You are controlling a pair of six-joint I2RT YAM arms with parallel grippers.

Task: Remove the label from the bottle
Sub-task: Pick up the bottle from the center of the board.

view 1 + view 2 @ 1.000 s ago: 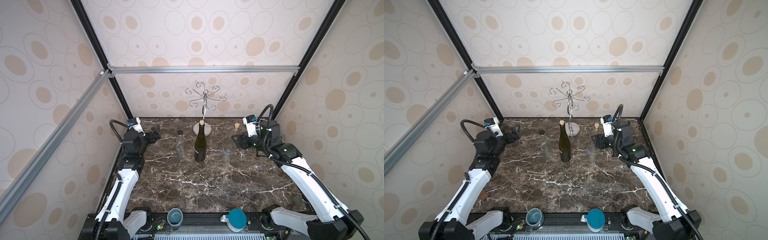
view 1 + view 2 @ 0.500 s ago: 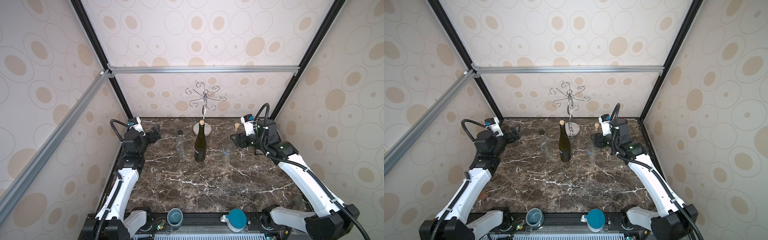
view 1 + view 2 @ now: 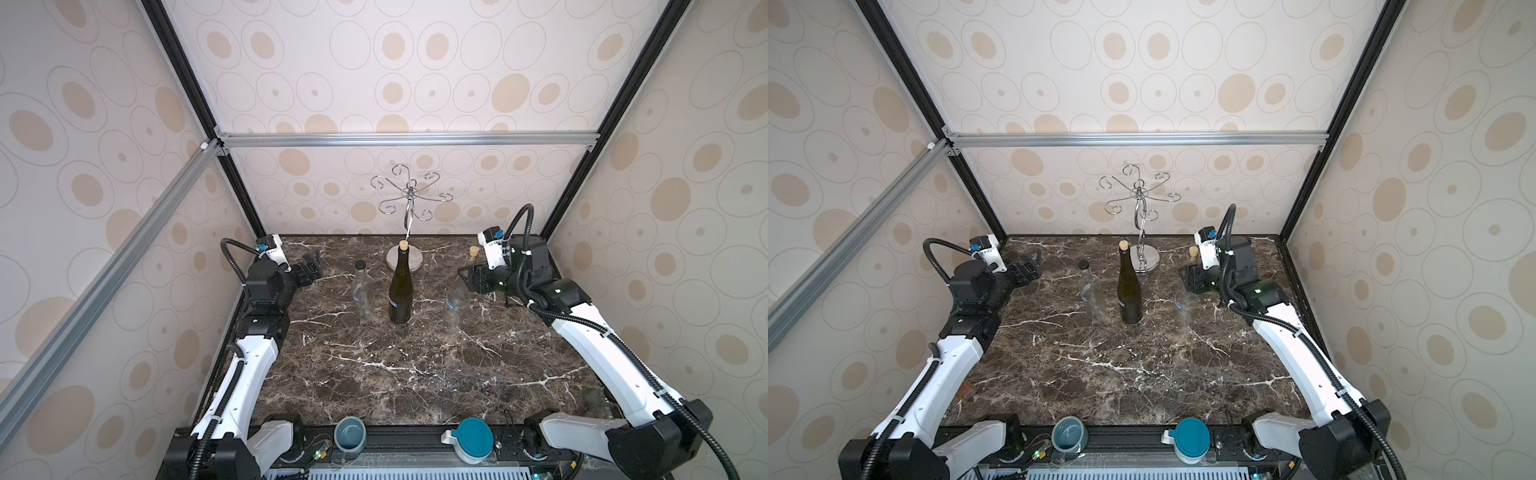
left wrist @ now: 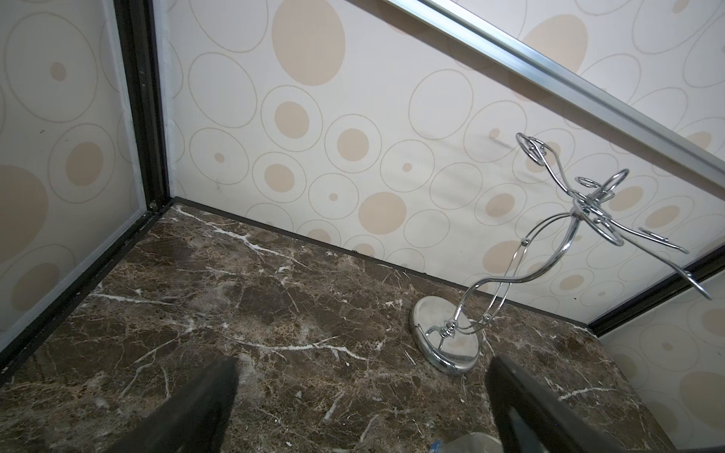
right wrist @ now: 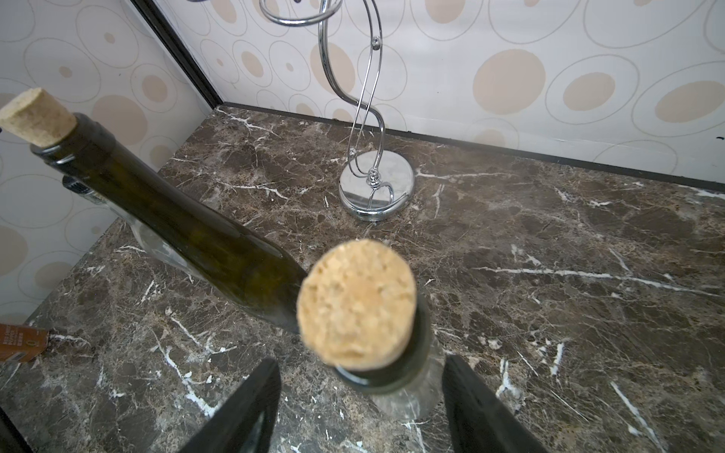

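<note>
1. A brown marble table (image 3: 395,374) sits inside a booth with spotted walls.
2. Three bottles stand upright in a row across the far middle of the table.
3. On the left is a clear capped bottle (image 3: 362,293). A dark green bottle (image 3: 401,291) with a cork is in the centre. A clear corked bottle (image 3: 454,300) is on the right.
4. The corked bottle has a small blue label (image 3: 1179,306) low on its body. The other two bottles show similar blue marks, all too small to read.
5. The right gripper (image 5: 361,362) is at the corked bottle. Its fingers (image 5: 251,408) are apart, one on each side below the cork, and a gap shows on both sides.
6. The left gripper (image 4: 363,362) is at the far left, well away from the bottles. Its fingers are spread wide with nothing between them.
7. A chrome rack (image 3: 405,257) with curled hooks stands at the far centre, behind the green bottle.
8. A brown printed scrap (image 3: 966,390) lies flat at the left edge of the table.
9. A blue-grey cup (image 3: 350,434) and a teal-lidded jug (image 3: 471,438) sit on the near rail.
</note>
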